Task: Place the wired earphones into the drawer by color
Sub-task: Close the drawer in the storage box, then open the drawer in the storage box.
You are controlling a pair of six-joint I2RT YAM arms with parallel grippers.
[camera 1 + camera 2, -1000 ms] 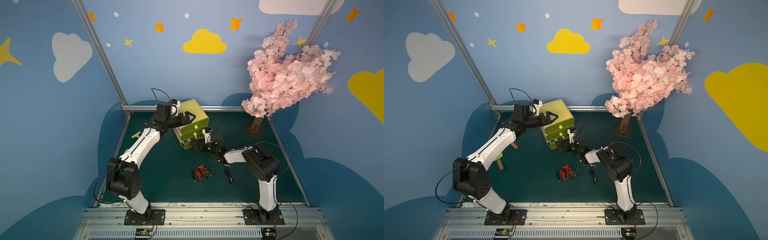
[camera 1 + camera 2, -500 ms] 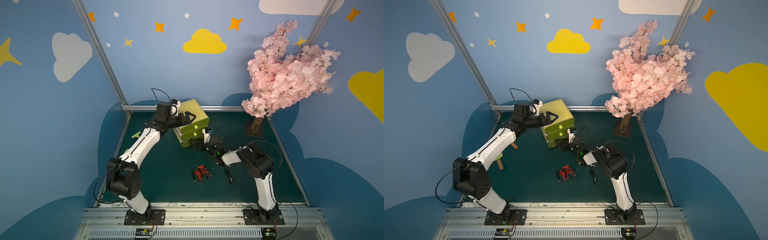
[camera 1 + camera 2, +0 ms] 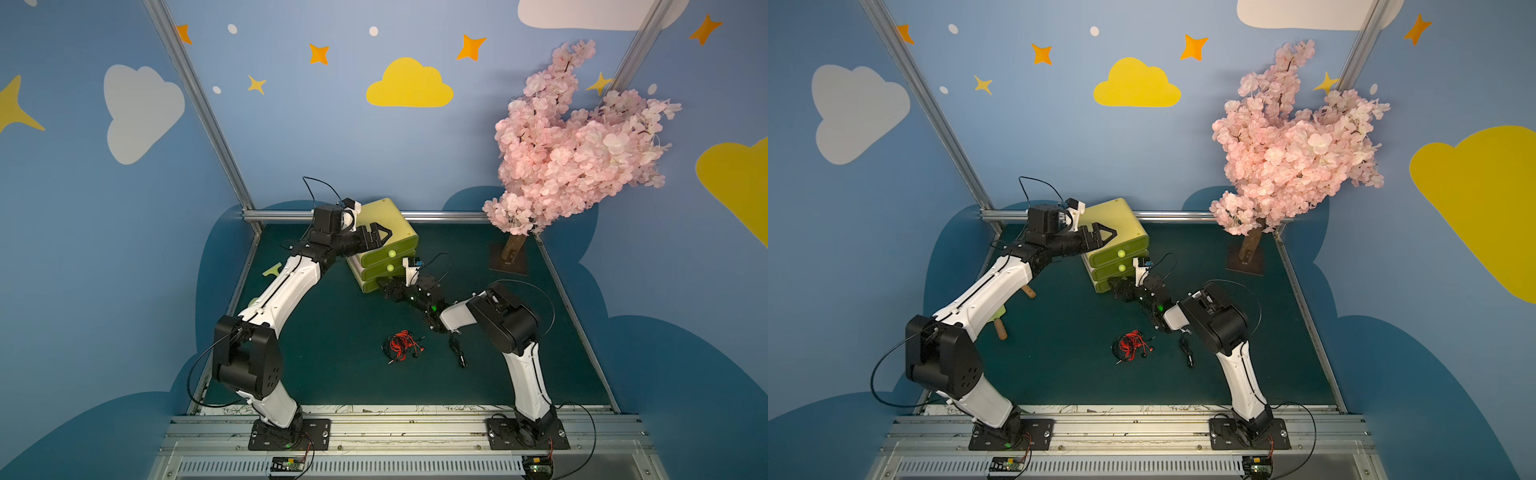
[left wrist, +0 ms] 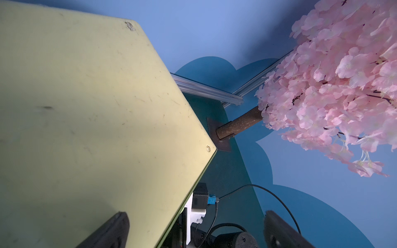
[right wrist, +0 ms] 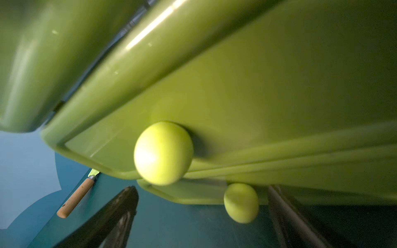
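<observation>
Two grippers: both mine, both spread wide, neither grasping anything.
Left gripper (image 3: 376,237): centre of frame in both top views, over the flat top of the drawer unit (image 3: 386,220); jaws apart. Left wrist view shows one finger (image 4: 107,232) over the pale yellow-green lid, the other past the lid edge. Contact w/ lid: can't tell.
Right gripper (image 3: 388,289): just below frame centre, at the front of the drawer unit near its lowest drawer (image 3: 370,286); jaws apart. Right wrist view: two dark fingers (image 5: 111,216) at the bottom of the frame, w/ a small round knob (image 5: 241,203) between them and not pinched.
Drawer unit: 3 green drawers stacked, back-centre of the mat (image 3: 332,332). Upper knob (image 3: 392,253) and middle knob (image 3: 390,268) visible in top views. Large knob (image 5: 163,153) fills mid-frame of right wrist view.
Red-and-black earphones (image 3: 400,345): coiled on the mat, lower centre of frame, well apart from both grippers.
Black earphones (image 3: 457,351): on the mat just right of the red-and-black bundle, beside my right forearm; small and dark, detail unclear.
White earphones: not seen in any view.
Wooden-handled tools (image 3: 1000,328): on the mat, left of centre, partly under my left arm; one handle (image 5: 76,197) also shows lower left in right wrist view.
Pink blossom tree (image 3: 573,141): right rear of the mat, on a brown base.
</observation>
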